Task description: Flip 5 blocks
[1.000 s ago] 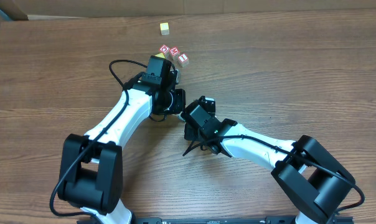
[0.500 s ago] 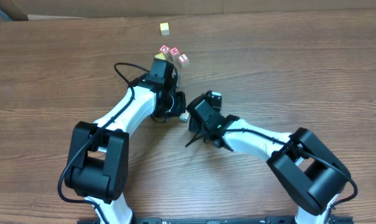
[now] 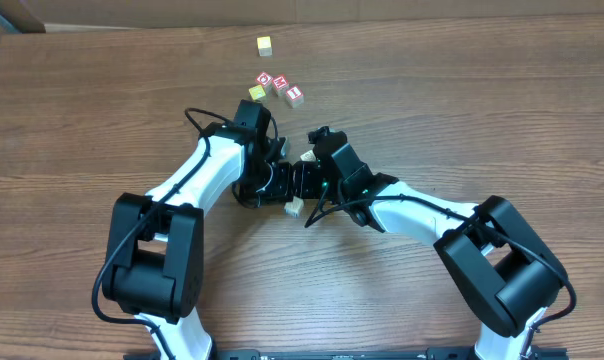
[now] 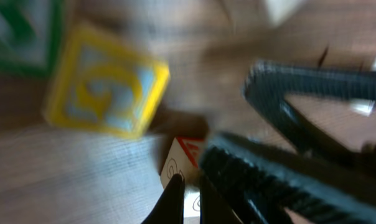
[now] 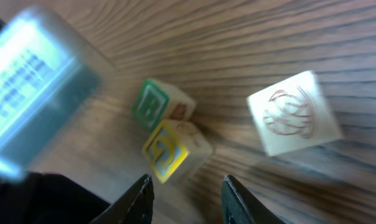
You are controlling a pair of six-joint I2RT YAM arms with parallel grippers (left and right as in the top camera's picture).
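Near the table middle, we see both arms meet tip to tip, wrists almost touching in the overhead view.

Right gripper: fingers partly spread, nothing between them, hanging above bare wood. Ahead of it in the right wrist view:
- A green block shows a letter B face.
- A yellow block sits just below the green one, and the two touch at a corner.
- A cream block with a brownish round print lies to the right, apart from the pair and tilted.

From overhead, a cream block lies on the wood just below where the grippers meet. The green and yellow ones are hidden under the arms there.

Left gripper: the view is badly blurred, but the tips sit closed together and we see nothing held. Just past the tips lies a small cube with a red print. We cannot tell if the tips touch it. The same yellow block is up left, and a green face fills the top-left corner. Black ribbed bars cross the right side, too smeared to name.

Further up the table, three red-and-white cubes cluster with a yellow cube just beside them. A lone yellow-topped cube sits apart above.
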